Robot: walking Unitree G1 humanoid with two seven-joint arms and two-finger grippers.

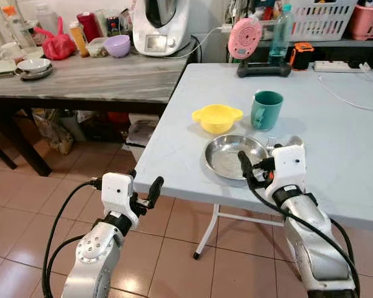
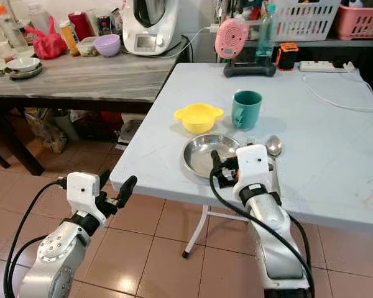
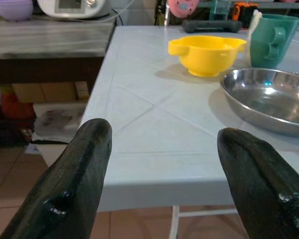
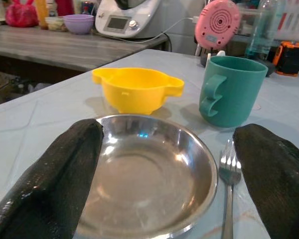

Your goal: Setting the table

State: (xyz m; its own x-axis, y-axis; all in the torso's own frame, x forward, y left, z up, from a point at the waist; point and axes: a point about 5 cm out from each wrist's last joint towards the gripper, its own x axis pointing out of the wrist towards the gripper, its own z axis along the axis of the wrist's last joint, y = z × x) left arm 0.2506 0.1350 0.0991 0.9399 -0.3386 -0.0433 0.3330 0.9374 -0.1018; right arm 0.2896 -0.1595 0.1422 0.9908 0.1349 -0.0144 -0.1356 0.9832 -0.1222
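On the light grey table [image 1: 336, 124] a steel plate [image 1: 227, 162] lies near the front edge. A yellow bowl [image 1: 217, 118] and a green mug [image 1: 266, 109] stand just behind it. A fork [image 4: 228, 189] lies right of the plate, and a spoon [image 2: 273, 145] beyond that. My right gripper [image 4: 168, 132] hovers open over the plate's near rim, with nothing between its fingers [image 1: 244, 162]. Off the table's front left corner my left gripper [image 1: 146, 188] is open and empty, a little above the tabletop's edge and pointing toward it.
A grey wooden side table [image 1: 99, 81] stands to the left with a kitchen appliance [image 1: 161, 25], purple bowl [image 1: 117, 45], red bag [image 1: 58, 45] and stacked dishes [image 1: 33, 67]. A pink fan [image 1: 245, 38], bottle [image 1: 281, 31] and baskets stand at the back. A white cable [image 1: 348, 96] crosses the table's right.
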